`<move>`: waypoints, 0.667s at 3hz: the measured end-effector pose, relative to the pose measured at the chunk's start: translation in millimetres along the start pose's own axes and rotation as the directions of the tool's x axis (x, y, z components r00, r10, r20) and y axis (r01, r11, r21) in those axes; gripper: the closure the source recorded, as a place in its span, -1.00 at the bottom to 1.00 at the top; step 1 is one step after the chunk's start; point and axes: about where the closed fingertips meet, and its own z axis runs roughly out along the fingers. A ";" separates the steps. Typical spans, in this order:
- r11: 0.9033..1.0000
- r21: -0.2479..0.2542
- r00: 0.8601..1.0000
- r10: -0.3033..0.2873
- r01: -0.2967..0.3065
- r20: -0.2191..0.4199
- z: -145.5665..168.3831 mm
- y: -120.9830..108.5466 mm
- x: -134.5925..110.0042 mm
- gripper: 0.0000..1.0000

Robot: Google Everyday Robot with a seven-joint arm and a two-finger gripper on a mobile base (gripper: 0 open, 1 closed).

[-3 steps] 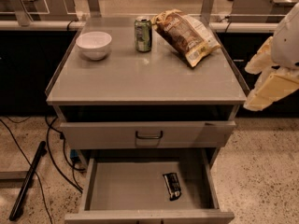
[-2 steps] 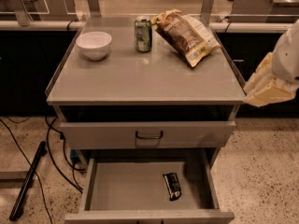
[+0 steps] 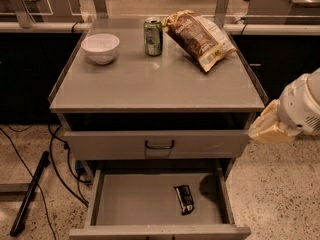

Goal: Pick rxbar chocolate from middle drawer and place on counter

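Grey metal fills the single camera view: a cabinet whose flat desk [image 3: 150,84] carries a white bowl [image 3: 100,48], a green soda can [image 3: 153,36] and a tan chip bag [image 3: 197,38] lying on its side. Below it an upper drawer [image 3: 159,144] with a dark handle stands slightly out, and beneath that the middle drawer [image 3: 135,201] is pulled wide. The rxbar chocolate [image 3: 184,199] lies flat on the drawer floor, right of centre, its long side running roughly front to back.

The gripper [image 3: 270,129] hangs off the cabinet's right side, level with the upper drawer and well apart from the bar; whether it is parted or closed does not show from this angle.

The step in hand looks like the approach. A good reach would probably swing in front of the cabinet, come down clear of the upper drawer's front, then grip the bar across its narrow width, pressing close to the floor since the wrapper is so thin.

White print shows on the black wrapper, but none is legible; the can and bag lettering is likewise unreadable.
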 end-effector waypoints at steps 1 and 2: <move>0.994 -0.107 0.997 0.027 -0.019 0.076 61.6 24.6 20.4 1.00; 0.994 -0.104 0.997 0.026 -0.018 0.074 60.5 24.1 19.9 1.00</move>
